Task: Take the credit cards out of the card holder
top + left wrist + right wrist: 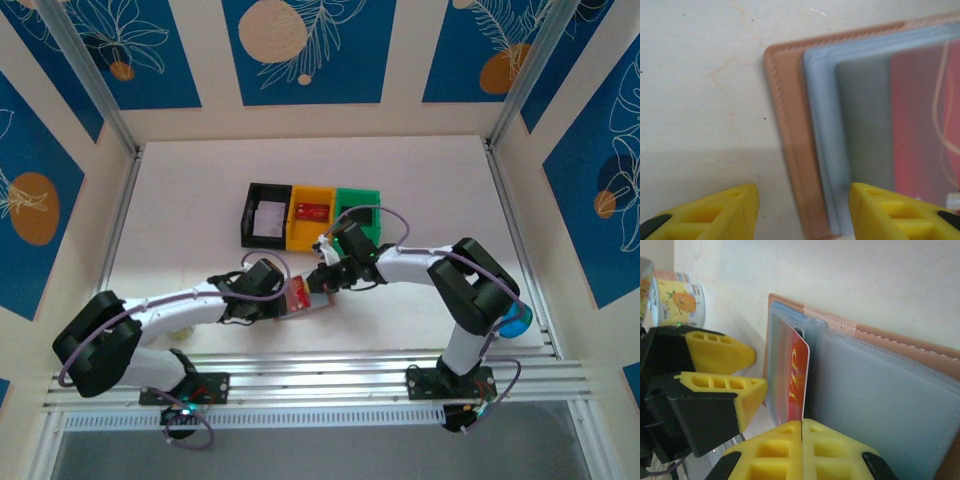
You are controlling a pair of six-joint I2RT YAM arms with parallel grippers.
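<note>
The small flat tan-brown leather-like bifold card holder (318, 303) lies open on the white table (200, 200) between the two arms, in front of a row of black, yellow and green plastic bins (312, 215). The right gripper (802, 440) has its yellow fingers pressed together on the edge of a red credit card (797, 375) standing partway out of a grey-blue clear pocket. The left gripper (805, 212) has its fingers apart, straddling the holder's stitched edge, holding nothing.

Tan card holder (790, 150) with grey-blue pockets (820, 125), red card (797, 375), yellow fingers (715, 210).
</note>
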